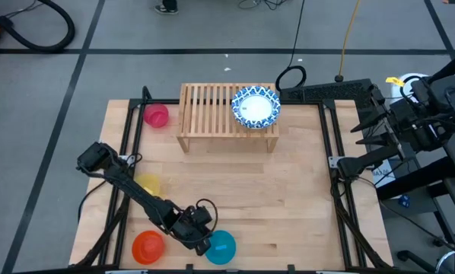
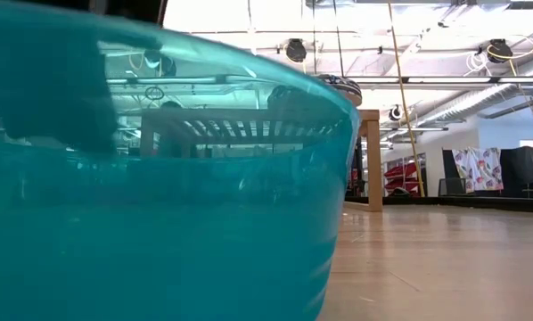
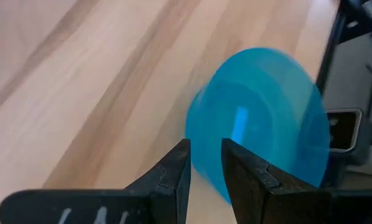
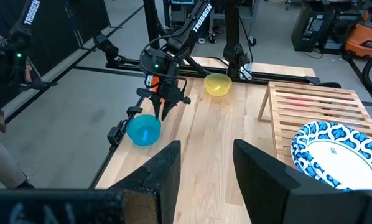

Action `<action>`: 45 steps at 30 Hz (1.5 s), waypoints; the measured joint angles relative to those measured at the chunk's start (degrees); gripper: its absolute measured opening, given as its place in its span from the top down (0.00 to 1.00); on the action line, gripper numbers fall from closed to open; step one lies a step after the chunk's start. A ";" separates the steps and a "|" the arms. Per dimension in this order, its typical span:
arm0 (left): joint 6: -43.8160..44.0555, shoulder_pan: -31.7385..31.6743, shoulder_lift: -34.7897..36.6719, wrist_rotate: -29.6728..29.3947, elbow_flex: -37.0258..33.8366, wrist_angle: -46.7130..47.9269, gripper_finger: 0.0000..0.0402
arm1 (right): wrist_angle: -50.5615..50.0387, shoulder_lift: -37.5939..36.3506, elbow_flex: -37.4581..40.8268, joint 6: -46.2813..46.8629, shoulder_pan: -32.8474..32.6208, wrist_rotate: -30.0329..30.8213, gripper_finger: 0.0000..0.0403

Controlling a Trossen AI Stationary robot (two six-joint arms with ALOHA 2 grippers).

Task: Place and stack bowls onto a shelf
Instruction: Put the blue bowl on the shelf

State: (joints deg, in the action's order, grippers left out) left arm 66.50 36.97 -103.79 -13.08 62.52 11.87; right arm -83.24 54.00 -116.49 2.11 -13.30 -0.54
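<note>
A teal bowl (image 1: 221, 247) (image 3: 267, 118) (image 4: 142, 130) stands on its base near the table's front edge and fills the left of the low view (image 2: 159, 205). My left gripper (image 1: 204, 244) (image 3: 206, 146) (image 4: 163, 113) is open, slanting down at the bowl's left rim; no touch shows. The light-wood shelf (image 1: 208, 114) (image 4: 316, 102) stands at the far edge with a blue-patterned bowl (image 1: 255, 107) (image 4: 335, 152) on its right half. Pink (image 1: 156, 115), yellow (image 1: 148, 185) (image 4: 218, 84) and orange (image 1: 147, 247) bowls sit along the table's left side. My right gripper (image 4: 204, 149) is open, raised off the table's right.
Dark frame rails (image 1: 330, 152) run along the table's left and right sides. The middle and right of the tabletop (image 1: 288, 205) show bare wood. A person's arm (image 4: 5, 43) shows beyond the table in the right wrist view.
</note>
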 joint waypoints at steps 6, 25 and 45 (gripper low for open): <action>-0.31 -0.35 -2.49 0.59 0.11 -3.48 0.76 | 0.02 0.00 0.00 0.00 0.00 0.00 0.65; 1.12 -1.03 -3.93 2.93 0.00 -4.53 0.76 | 0.22 0.00 0.01 -0.02 0.01 0.00 0.65; 1.16 -1.86 -3.93 3.17 0.00 -4.28 0.95 | 0.22 0.00 0.02 -0.02 0.00 0.00 0.65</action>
State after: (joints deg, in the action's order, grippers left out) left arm 67.66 35.11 -107.72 -9.91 62.52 7.60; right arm -83.02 54.00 -116.47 2.09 -13.30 -0.54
